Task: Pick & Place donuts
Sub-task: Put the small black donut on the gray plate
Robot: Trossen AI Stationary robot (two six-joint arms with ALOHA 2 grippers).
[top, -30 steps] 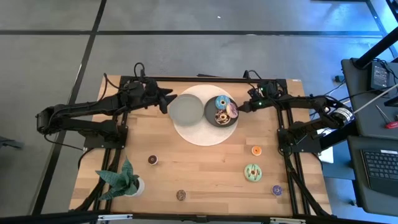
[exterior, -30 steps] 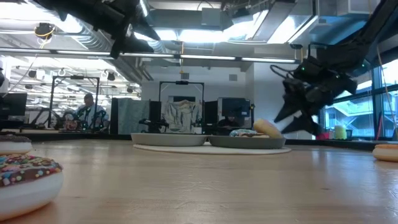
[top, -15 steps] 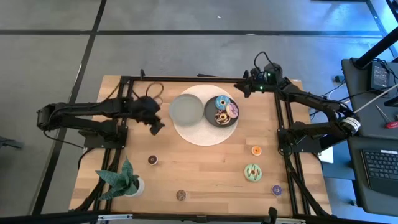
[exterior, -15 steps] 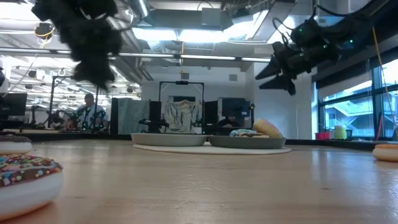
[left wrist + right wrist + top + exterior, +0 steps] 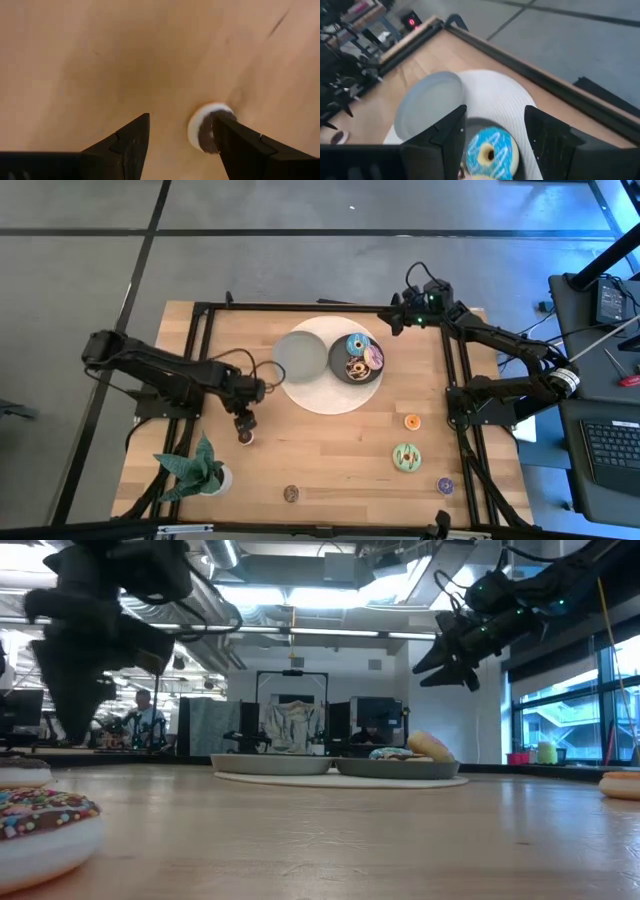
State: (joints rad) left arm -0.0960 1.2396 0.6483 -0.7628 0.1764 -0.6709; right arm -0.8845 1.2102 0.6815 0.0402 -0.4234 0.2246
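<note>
Centre the spread, empty left gripper (image 5: 244, 421) over the brown donut (image 5: 245, 437) at near left of the table (image 5: 330, 450), lower straight, then clench; right gripper (image 5: 395, 317) waits spread, far right.

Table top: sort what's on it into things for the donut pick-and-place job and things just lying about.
For the job:
- donuts on the full plate
- brown donut under the open left gripper
- loose donuts: orange, green, purple, second brown
- empty plate

Lying about:
- potted plant
- white mat
</note>
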